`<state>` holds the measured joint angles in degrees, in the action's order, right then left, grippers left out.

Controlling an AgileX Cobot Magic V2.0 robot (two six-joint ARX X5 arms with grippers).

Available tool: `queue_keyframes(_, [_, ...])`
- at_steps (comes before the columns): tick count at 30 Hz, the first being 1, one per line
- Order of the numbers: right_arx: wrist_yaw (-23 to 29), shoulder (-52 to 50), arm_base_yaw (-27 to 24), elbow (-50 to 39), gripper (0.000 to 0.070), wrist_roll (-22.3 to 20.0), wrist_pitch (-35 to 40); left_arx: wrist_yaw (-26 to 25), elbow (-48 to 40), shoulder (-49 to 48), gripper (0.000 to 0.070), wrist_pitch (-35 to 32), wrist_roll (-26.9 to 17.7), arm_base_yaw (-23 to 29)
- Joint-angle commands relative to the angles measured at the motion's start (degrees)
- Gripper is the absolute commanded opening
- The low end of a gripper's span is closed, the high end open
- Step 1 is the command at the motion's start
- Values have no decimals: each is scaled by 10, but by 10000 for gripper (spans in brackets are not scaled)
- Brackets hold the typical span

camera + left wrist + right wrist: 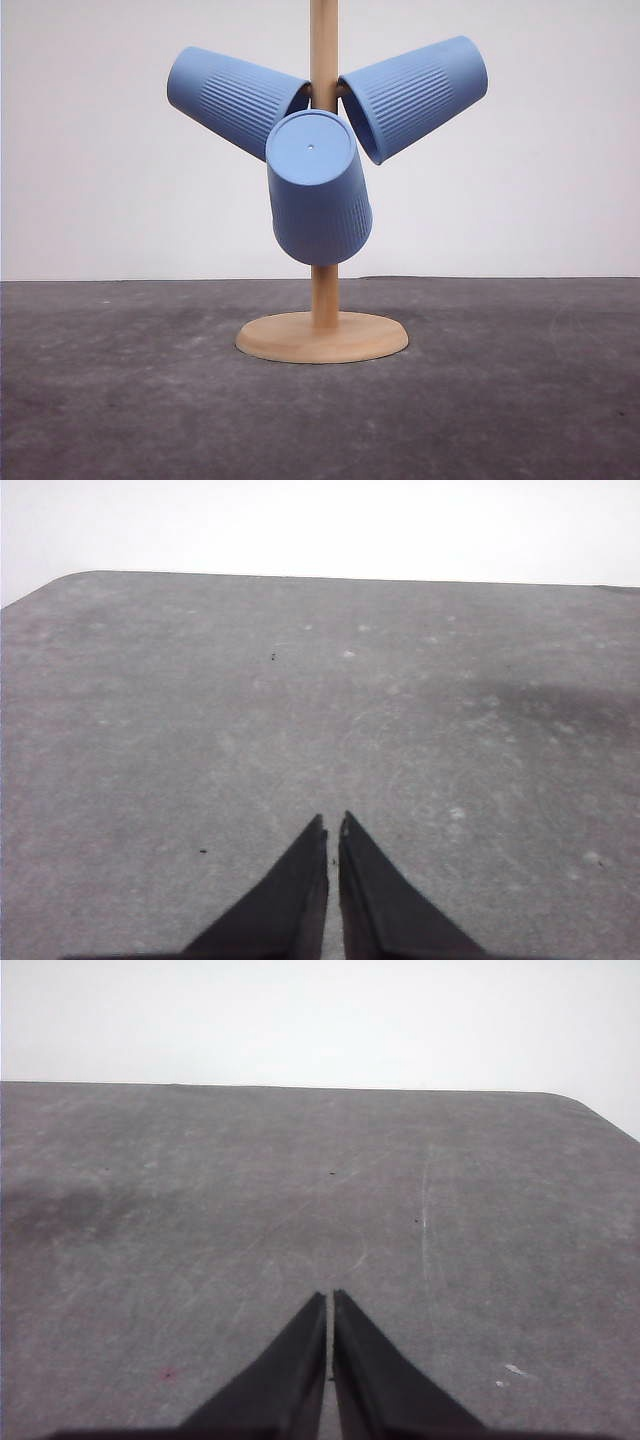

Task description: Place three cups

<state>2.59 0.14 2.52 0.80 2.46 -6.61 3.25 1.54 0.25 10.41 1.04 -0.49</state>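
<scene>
Cups first: you've got three light-blue ribbed ones hung on the wooden peg stand (322, 335), mid-counter in the front view. Left cup (235, 100) angles up and out to the left, mouth toward the post; right cup (415, 95) mirrors it on the other side; front cup (318, 190) points toward the camera w/ its flat base showing and its mouth low and behind. Each sits mouth-in over what I judge is a slanted peg (pegs themselves hidden inside), which is why they stay tilted w/o sliding off: the taper wedges and the weight hangs back toward the post. They crowd close at the post; can't tell if the rims touch. Round base of the stand rests flat on the grey counter (120, 400), so it looks stable. Your left tool (332, 830) has its tips nearly together, just a thin slit between, nothing in it, grey counter beneath. Right tool (330, 1305) is the same: tips almost meeting, no load, over bare counter. Judging from this, the cups are stored, not yet set out, so the task looks unstarted. For the next move you'd want to spread a tool wide and lift a cup along its peg's slant, not straight up, else the stand may tip.
</scene>
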Motion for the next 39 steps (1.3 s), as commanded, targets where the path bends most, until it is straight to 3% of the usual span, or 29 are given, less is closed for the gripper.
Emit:
queue_keyframes(1, [0, 1, 0, -1, 6, 7, 7, 2, -8, -1, 0, 2, -4, 1])
queue_keyframes(39, [0, 1, 0, -1, 6, 7, 7, 2, -8, -1, 0, 2, -4, 1])
